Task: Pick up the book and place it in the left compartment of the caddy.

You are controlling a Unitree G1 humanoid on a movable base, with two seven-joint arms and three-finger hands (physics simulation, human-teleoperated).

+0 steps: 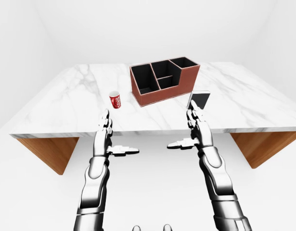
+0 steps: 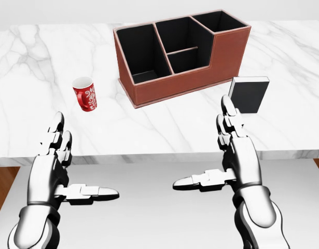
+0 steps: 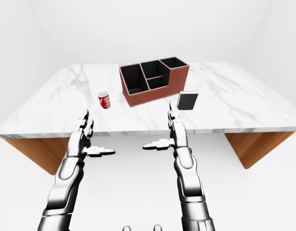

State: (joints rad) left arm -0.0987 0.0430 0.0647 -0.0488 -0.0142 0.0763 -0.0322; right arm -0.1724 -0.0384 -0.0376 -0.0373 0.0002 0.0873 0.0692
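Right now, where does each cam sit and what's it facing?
Head view: on the head, tilted down at the caddy, book and red cup; both open hands show, left hand, right hand.
Left-eye view: head-mounted, wider, takes in the whole marble table and both forearms.
Right-eye view: its pair, nearly the same picture, slightly offset.
All three share caddy, book, cup and hands.

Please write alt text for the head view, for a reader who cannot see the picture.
Two open robot hands, left hand and right hand, hover below the edge of a white marble table. On it stand a brown caddy with empty black compartments, a black book to its right and a red cup to its left.
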